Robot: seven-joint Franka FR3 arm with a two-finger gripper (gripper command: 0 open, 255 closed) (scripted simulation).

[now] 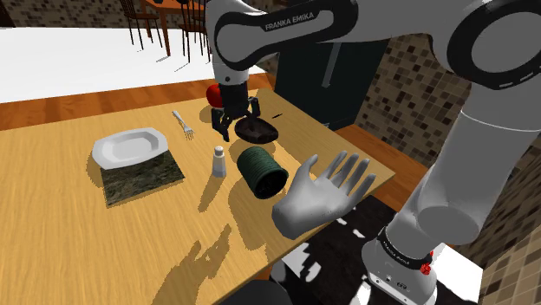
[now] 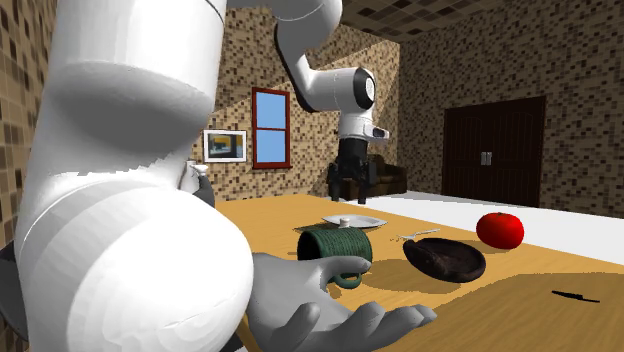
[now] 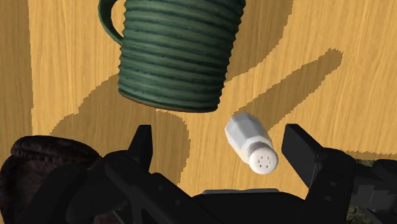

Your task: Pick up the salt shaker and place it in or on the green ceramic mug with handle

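Note:
A small white salt shaker (image 1: 219, 161) stands on the wooden table (image 1: 69, 243), just left of the ribbed green mug (image 1: 261, 170) in the shoulder view. The mug (image 2: 336, 248) lies on its side with its handle low. My black gripper (image 1: 236, 123) hangs open above the table, a little behind the shaker and beside the left edge of a dark bowl (image 1: 257, 130). In the wrist view the shaker (image 3: 252, 143) shows between the spread fingers (image 3: 305, 153), untouched and nearer one of them, with the mug (image 3: 175, 54) beyond it. The gripper (image 3: 222, 149) holds nothing.
A grey model hand (image 1: 325, 191) lies near the table corner beside the mug. A white plate (image 1: 128, 146) sits on a dark mat (image 1: 143, 178), with a fork (image 1: 183, 124) behind it. A red tomato (image 2: 500, 229) and a black knife (image 2: 577, 296) lie further off.

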